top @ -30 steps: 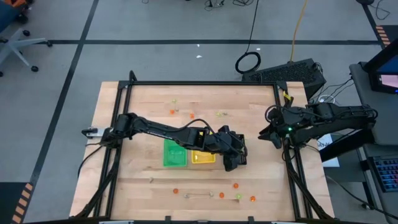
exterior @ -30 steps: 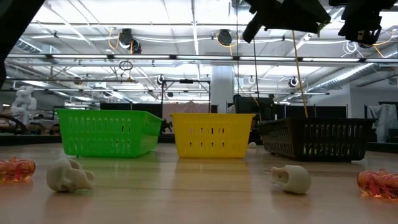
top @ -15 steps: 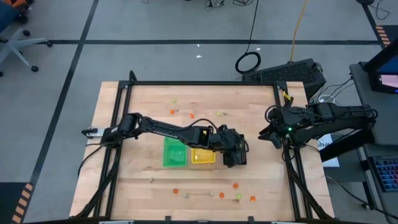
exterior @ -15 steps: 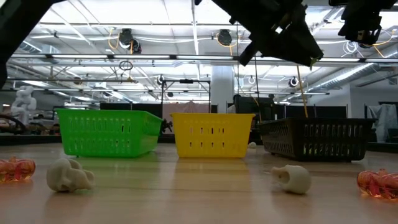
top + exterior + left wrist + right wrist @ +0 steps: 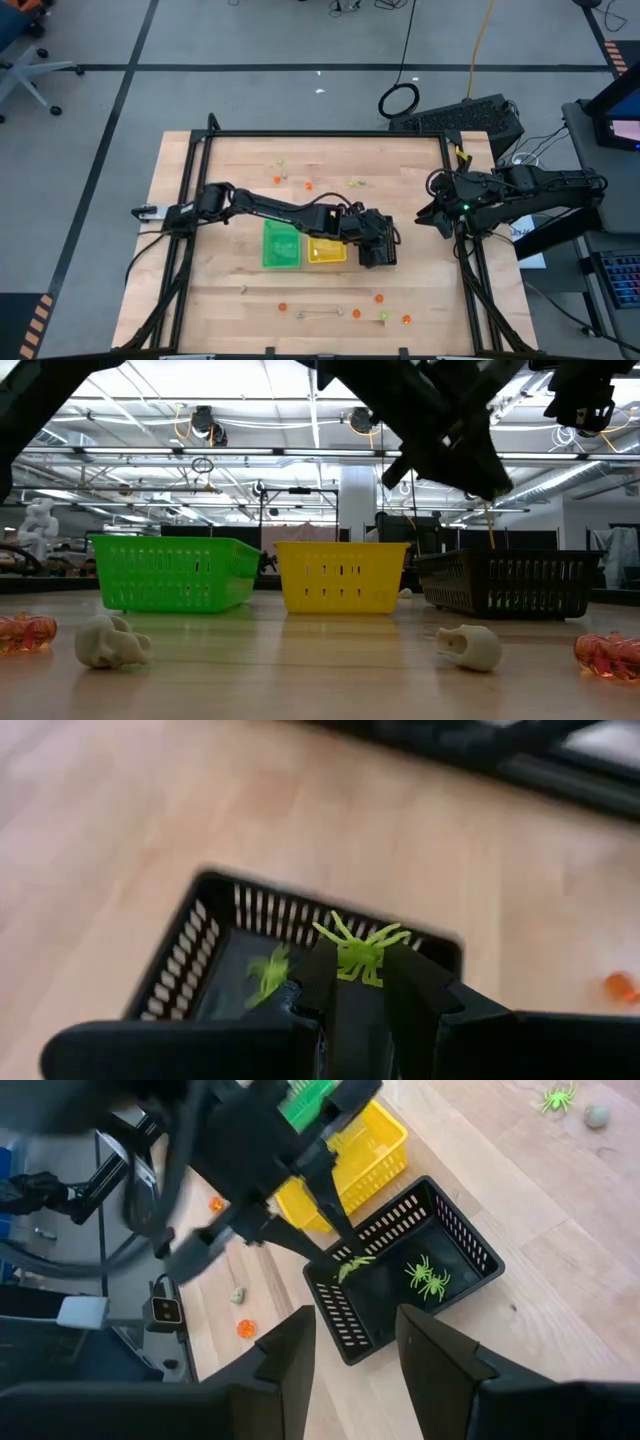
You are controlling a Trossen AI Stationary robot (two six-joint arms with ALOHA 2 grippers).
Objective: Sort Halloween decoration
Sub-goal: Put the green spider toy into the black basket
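Left wrist view: a yellow-green spider (image 5: 358, 950) is pinched by the left gripper (image 5: 362, 982) over the black tray (image 5: 180, 975). Right gripper (image 5: 355, 1345), parked at the right edge, is held apart.

Three trays stand side by side near the bench middle (image 5: 320, 200): one tray (image 5: 281, 246) toward the left edge, another (image 5: 326, 251) beside it, the third (image 5: 405, 1280) toward the right edge, with spiders (image 5: 426, 1278) inside.
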